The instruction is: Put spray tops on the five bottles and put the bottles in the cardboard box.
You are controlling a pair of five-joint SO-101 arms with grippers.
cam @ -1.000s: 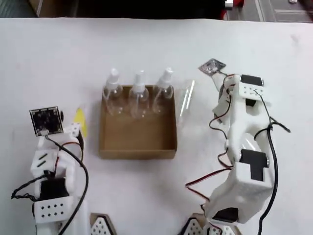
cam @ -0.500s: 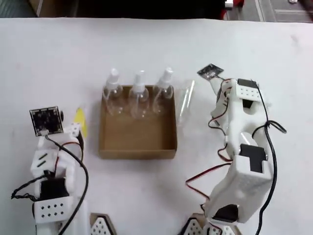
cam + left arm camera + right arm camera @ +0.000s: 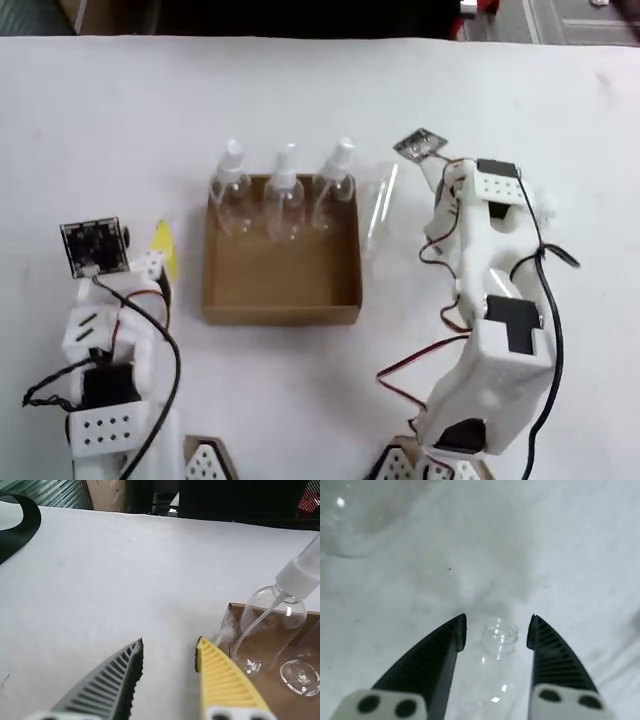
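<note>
Right gripper [image 3: 497, 621], at the box's [image 3: 280, 301] 2 o'clock, spread astride an uncapped bottle's [image 3: 499, 636] neck; left gripper [image 3: 168, 648] spread at 9 o'clock.

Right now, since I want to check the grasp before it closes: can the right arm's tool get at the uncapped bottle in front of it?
Probably yes. The right tool is open and the uncapped bottle sits between its fingers, neck pointing outward, with nothing visible in the way.

No readable text, labels or numbers anywhere
</note>
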